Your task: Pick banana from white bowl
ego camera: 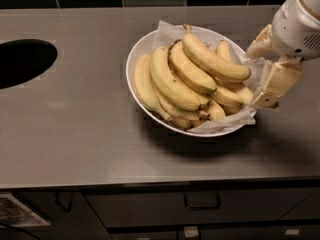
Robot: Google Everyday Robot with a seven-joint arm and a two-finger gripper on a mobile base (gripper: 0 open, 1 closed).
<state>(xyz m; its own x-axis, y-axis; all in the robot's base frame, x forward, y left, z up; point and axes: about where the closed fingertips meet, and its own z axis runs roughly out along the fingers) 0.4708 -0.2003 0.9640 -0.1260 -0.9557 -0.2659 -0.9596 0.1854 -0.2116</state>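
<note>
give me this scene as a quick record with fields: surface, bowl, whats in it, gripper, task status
surface: grey counter, with a dark round opening at its left
white bowl: right of centre on the counter, lined with crinkled paper
contents: a pile of bananas
banana: lies on top of the pile, one end pointing toward the gripper
gripper: at the bowl's right edge, fingers open, holding nothing
task status: banana not yet grasped, in the bowl
</note>
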